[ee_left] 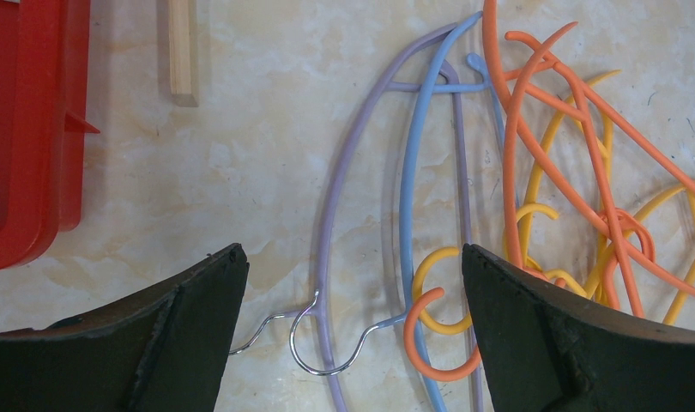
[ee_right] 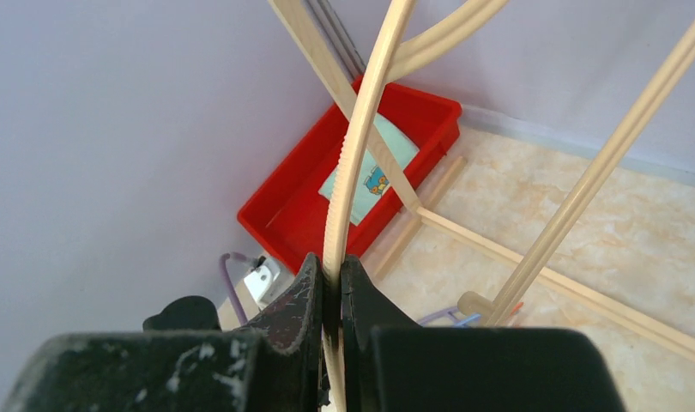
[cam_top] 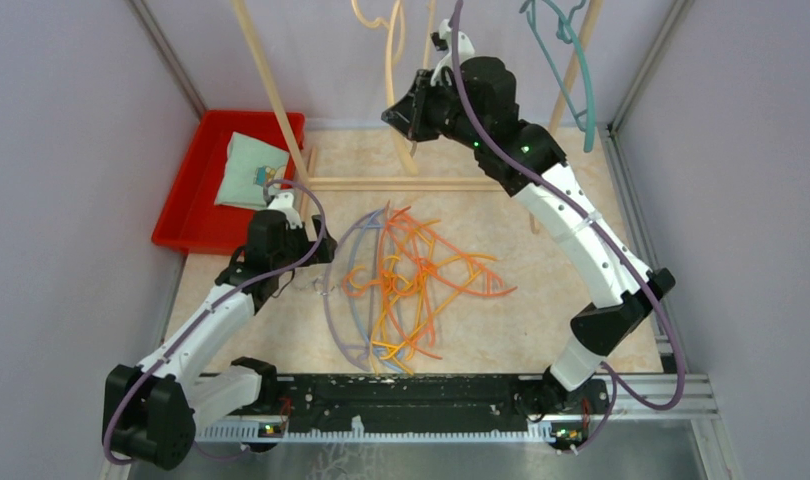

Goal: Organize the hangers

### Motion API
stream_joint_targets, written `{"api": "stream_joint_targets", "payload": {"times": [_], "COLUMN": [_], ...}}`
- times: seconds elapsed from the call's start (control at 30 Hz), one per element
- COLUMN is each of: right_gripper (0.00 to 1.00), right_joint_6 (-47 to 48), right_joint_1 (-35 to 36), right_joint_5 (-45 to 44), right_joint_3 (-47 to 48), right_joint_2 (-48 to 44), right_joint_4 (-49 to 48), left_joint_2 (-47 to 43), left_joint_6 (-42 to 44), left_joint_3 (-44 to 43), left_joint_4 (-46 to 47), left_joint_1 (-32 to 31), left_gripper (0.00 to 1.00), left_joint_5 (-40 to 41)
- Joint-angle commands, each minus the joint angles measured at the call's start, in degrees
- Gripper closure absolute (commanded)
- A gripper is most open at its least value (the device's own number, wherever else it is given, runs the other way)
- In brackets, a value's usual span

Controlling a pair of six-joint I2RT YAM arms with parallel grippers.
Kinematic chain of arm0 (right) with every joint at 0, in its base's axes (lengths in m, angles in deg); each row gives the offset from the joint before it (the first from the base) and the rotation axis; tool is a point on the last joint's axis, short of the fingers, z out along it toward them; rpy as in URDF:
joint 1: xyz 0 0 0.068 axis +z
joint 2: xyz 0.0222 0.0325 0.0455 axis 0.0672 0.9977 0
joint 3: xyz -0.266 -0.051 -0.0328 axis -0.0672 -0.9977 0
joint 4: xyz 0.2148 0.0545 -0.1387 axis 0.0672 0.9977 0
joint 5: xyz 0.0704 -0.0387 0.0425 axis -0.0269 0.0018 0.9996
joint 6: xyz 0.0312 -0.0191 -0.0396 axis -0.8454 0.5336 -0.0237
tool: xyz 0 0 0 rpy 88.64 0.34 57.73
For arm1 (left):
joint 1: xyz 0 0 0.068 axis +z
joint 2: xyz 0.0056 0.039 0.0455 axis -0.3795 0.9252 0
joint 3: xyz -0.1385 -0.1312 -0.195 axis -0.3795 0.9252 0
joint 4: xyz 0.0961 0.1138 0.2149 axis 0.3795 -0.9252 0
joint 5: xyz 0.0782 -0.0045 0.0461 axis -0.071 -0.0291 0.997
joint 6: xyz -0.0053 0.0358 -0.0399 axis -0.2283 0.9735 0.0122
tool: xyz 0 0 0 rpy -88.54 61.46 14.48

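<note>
Right gripper [ee_right: 331, 283], upper centre of frame, clamped on a peach hanger [ee_right: 361, 146] up by the wooden rack [ee_right: 601, 163], probably for hooking on; left gripper [ee_left: 353, 253], jaws wide apart, hovers over tangled hangers [cam_top: 421, 285] mid-frame on the bench [cam_top: 551, 330], likely targeting the lavender hanger [ee_left: 331, 197].

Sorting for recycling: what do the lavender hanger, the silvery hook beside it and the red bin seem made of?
Lavender hanger: probably plastic, a matte, evenly coloured smooth rod. Silvery hook: bare metal wire, thin with bright glints. Red bin: likely moulded plastic, slightly glossy, with a rounded rim.
</note>
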Motion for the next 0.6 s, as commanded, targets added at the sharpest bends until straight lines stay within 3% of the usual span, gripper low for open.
{"api": "stream_joint_targets", "payload": {"times": [0.0, 0.57], "right_gripper": [1.00, 1.00], "right_joint_6": [2.1, 0.4], "right_joint_1": [-0.8, -4.9], "right_joint_5": [-1.3, -6.8], "right_joint_3": [4.2, 5.8], "right_joint_2": [1.8, 5.9], "right_joint_4": [-1.9, -1.5], "left_joint_2": [-0.2, -1.7], "left_joint_6": [0.4, 0.9], "left_joint_3": [-1.6, -0.5], "left_joint_4": [1.7, 1.0], "left_joint_1": [-0.2, -0.2], "left_gripper": [0.00, 0.00], "left_joint_5": [-0.7, 1.3]}}
